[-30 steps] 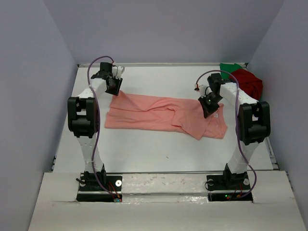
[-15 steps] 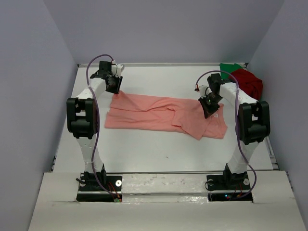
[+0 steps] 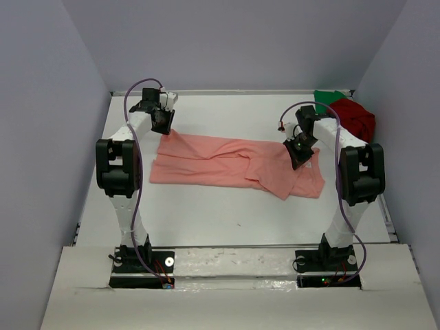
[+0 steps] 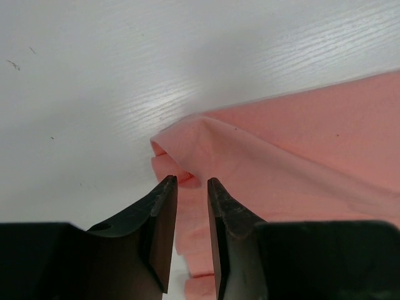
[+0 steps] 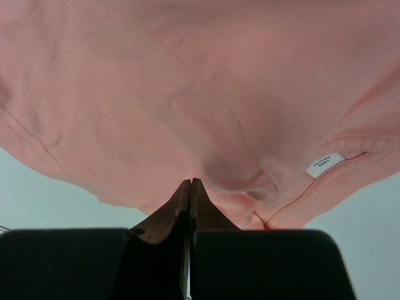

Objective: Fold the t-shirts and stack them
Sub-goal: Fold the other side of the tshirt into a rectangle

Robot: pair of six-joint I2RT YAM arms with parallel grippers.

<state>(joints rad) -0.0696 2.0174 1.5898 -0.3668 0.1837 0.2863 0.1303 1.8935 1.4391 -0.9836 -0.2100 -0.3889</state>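
A salmon-pink t-shirt (image 3: 227, 161) lies spread lengthwise across the middle of the table. My left gripper (image 3: 163, 127) is low over its far left corner. In the left wrist view the cloth corner (image 4: 187, 134) sits just ahead of the left gripper (image 4: 192, 181), whose jaws are a narrow gap apart with pink cloth showing below them. My right gripper (image 3: 300, 157) is at the shirt's right end, near the collar. In the right wrist view the right gripper (image 5: 190, 181) is shut, with the pink cloth (image 5: 187, 81) puckered into its tips. A dark red t-shirt (image 3: 356, 117) and a green t-shirt (image 3: 328, 97) are bunched at the far right corner.
Lilac walls close the table in on the left, back and right. A white size label (image 5: 325, 162) shows on the pink shirt beside the collar seam. White tabletop (image 3: 227, 213) lies between the shirt and the arm bases.
The left gripper's jaws have narrowed a little at the shirt corner. The right gripper and the shirts have not moved.
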